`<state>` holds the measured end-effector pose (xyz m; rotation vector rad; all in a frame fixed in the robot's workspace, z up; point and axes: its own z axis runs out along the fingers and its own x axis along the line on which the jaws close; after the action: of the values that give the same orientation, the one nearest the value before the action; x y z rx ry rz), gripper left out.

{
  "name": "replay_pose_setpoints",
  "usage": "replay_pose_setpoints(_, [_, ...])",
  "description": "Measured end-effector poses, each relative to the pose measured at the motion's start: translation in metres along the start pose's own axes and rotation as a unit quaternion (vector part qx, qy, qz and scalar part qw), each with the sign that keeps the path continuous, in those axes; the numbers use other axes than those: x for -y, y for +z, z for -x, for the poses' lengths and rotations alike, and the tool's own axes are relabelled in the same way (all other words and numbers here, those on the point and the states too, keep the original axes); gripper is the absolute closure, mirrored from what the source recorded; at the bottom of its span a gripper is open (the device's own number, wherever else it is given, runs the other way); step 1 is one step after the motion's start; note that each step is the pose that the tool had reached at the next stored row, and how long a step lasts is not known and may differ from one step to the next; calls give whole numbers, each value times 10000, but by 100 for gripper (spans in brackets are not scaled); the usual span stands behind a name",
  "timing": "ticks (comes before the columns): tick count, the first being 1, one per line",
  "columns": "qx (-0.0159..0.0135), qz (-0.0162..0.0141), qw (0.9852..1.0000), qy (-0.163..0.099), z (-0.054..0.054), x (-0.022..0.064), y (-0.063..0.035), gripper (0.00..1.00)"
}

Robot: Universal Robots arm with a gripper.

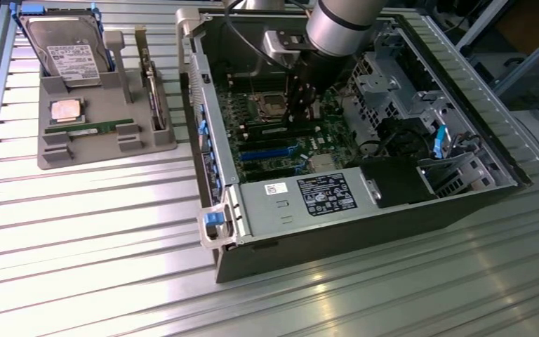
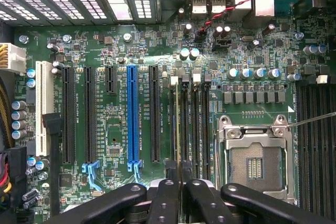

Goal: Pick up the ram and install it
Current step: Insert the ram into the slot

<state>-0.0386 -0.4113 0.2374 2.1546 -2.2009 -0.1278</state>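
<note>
At the exterior view's left, a grey moulded holder (image 1: 101, 149) sits on the ribbed metal desk (image 1: 92, 217). In the holder are:
- a silver hard drive (image 1: 64, 49), propped upright at the far end
- a square silver CPU chip (image 1: 67, 110), lying flat
- a spare green memory stick (image 1: 92, 129) with a small white label, lying in a groove nearer the camera
- a wide green expansion card (image 1: 148, 77), standing on edge along the side of the holder nearest the case

Just beside the holder, an open dark-grey computer case (image 1: 344, 246) lies on its side. Its green motherboard (image 1: 250, 151) faces up, and a silver power supply with a black-and-white label (image 1: 321, 196) sits at the near end. The silver and black robot arm (image 1: 344, 24) reaches down into the case. Its black gripper (image 1: 300, 112) is low over the motherboard, close to the CPU socket.

In the wrist view, a long blue expansion slot (image 2: 132, 114) stands among black slots of the same kind. The gripper (image 2: 178, 167) has its two black fingers (image 2: 169, 174) drawn close together, clamped on the ram (image 2: 178, 124). The ram is a long, thin green circuit-board stick, seen edge-on as a pale narrow line. It runs lengthwise along the row of black memory slots (image 2: 195, 124), between the blue expansion slot and the metal-framed CPU socket (image 2: 254, 156). I cannot tell whether its lower edge is seated in a slot or just above one.
</note>
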Motion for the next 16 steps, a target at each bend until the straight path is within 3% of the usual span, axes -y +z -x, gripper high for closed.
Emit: replay_pose_setpoints(16, [1,4,10000,-7,10,13,24,88])
